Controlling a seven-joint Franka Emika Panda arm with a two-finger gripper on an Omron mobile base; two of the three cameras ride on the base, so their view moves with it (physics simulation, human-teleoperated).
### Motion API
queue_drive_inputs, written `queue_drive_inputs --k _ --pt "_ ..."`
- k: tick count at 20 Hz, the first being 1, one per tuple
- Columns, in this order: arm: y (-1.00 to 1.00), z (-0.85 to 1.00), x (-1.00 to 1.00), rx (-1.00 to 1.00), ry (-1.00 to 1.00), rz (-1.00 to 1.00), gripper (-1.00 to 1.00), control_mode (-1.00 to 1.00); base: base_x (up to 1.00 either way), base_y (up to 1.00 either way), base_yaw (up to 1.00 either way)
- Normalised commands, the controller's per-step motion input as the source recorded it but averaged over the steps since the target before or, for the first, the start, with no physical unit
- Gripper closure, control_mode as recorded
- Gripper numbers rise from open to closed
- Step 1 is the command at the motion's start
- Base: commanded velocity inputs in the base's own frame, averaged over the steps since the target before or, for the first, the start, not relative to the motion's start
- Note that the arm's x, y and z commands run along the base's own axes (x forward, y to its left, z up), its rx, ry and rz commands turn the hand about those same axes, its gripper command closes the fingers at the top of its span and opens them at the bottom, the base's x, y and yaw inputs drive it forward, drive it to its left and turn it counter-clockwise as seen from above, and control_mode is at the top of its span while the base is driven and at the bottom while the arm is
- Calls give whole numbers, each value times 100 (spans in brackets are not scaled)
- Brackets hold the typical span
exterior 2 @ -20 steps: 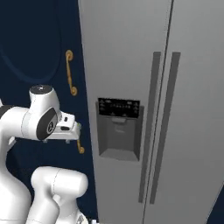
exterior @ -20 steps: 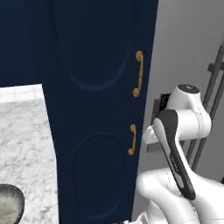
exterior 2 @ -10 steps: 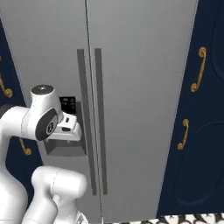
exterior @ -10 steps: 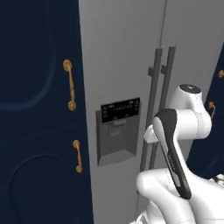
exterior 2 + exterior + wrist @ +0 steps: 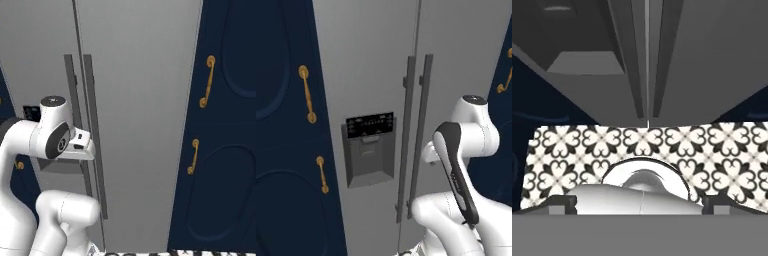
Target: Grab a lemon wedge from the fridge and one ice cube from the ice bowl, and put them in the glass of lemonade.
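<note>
claw [image 5: 640,202] seemingly spread wide, empty, facing the closed fridge [image 5: 381,60] doors.

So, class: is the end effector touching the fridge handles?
Apart. In the hand view the open end effector hangs over patterned floor, which shows between it and the fridge handles.

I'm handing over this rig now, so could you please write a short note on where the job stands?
Gripper: open, holding nothing, pointed down at the patterned floor in front of the fridge.
Fridge: both doors shut, its two long handles side by side at the centre seam, dispenser panel on the left door.
Done: the robot faces the fridge.
Left: open a door, take the lemon wedge, fetch an ice cube, drop both in the glass.
</note>
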Motion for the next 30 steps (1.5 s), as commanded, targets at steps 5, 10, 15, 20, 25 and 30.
queue_drive_inputs --k 5,10,15,20,25,30 --pt "0 0 0 0 0 0 -100 100 -89 -8 0" --pt "0 0 0 0 0 0 -100 100 -53 0 0" --pt "0 0 0 0 0 0 -100 100 -3 0 0" --pt "0 0 0 0 0 0 -100 100 0 0 0" --pt "0 33 -15 5 -23 0 -100 -100 0 0 0" --pt "0 99 -15 12 -58 -11 -100 -100 0 0 0"
